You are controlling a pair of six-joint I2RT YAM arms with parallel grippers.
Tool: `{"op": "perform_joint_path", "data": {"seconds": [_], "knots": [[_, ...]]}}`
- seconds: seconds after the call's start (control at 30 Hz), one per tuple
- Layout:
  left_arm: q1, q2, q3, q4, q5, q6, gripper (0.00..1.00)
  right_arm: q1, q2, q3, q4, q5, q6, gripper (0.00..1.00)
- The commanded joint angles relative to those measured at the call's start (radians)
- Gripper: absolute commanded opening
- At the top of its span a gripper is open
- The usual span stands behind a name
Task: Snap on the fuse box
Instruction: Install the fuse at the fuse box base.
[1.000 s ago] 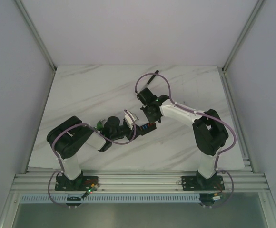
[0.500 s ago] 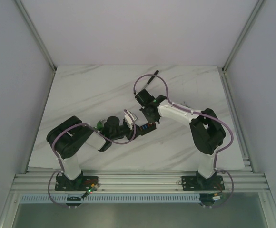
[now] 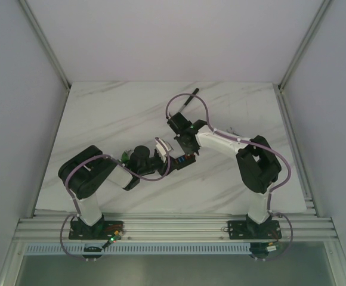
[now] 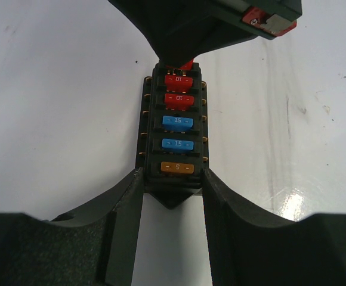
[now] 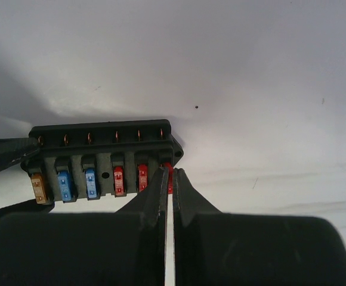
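Endwise, the left tool (image 4: 173, 177) clamps the fuse box (image 4: 176, 123).

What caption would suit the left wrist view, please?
Left gripper clamps the fuse box while right gripper pinches its end red fuse.

The left arm (image 3: 92, 179) and right arm (image 3: 258, 168) had chunky black joints, white link shells, lilac cables (image 3: 204, 102) looping off, and the right gripper (image 5: 170, 173) was matte black plastic.

Open table (image 3: 113, 113) either side of the fuse box (image 4: 173, 128); left fingers (image 4: 122, 205) and right fingers (image 5: 154, 199) at its ends.
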Motion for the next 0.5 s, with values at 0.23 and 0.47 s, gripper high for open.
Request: {"op": "perform_joint_path", "data": {"seconds": [0.23, 0.47], "knots": [[0.007, 0.019, 0.020, -0.016, 0.025, 0.011, 0.45, 0.036, 0.071, 0.015, -0.032, -0.009, 0.017, 0.00], [0.008, 0.017, 0.022, -0.025, 0.021, 0.012, 0.45, 0.039, 0.057, 0.025, -0.039, -0.007, 0.032, 0.00]]}}
